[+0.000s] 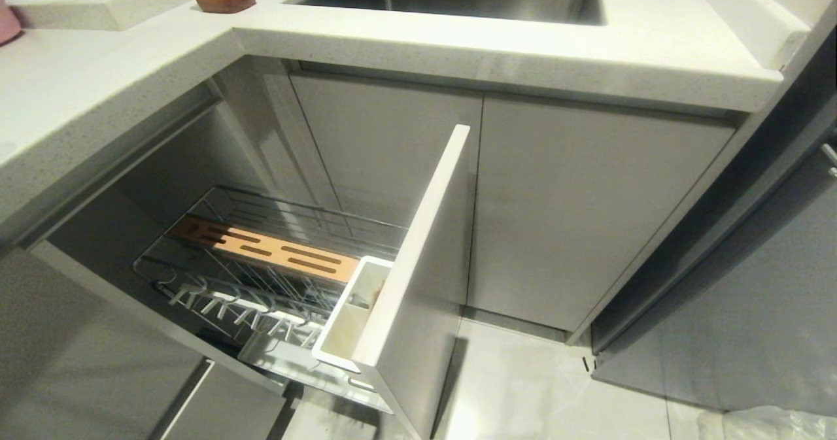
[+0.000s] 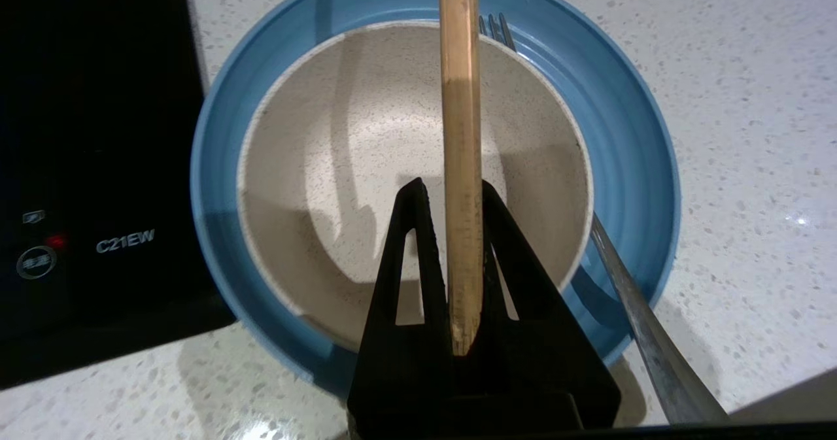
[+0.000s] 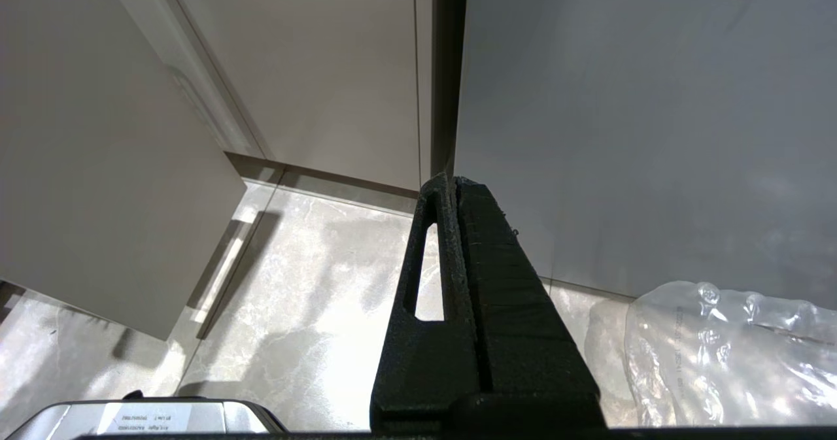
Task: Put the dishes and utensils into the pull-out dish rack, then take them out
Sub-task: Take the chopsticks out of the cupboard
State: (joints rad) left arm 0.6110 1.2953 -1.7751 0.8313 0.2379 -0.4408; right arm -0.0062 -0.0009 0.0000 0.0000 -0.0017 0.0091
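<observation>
Wooden chopstick points beyond hand (image 2: 458, 195).

"C21EW" on black appliance (image 2: 98, 165); other labels unreadable.

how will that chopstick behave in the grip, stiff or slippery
Probably stiff: the chopstick runs straight out from the left gripper, which is shut on it, above the bowl. Its smooth, narrow shaft could pivot or slip. It looks light.

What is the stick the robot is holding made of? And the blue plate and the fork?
The stick looks like pale wood, with faint grain. The blue plate seems matte ceramic or plastic; I can't tell which. The fork looks like grey metal, dull and slightly shiny.
</observation>
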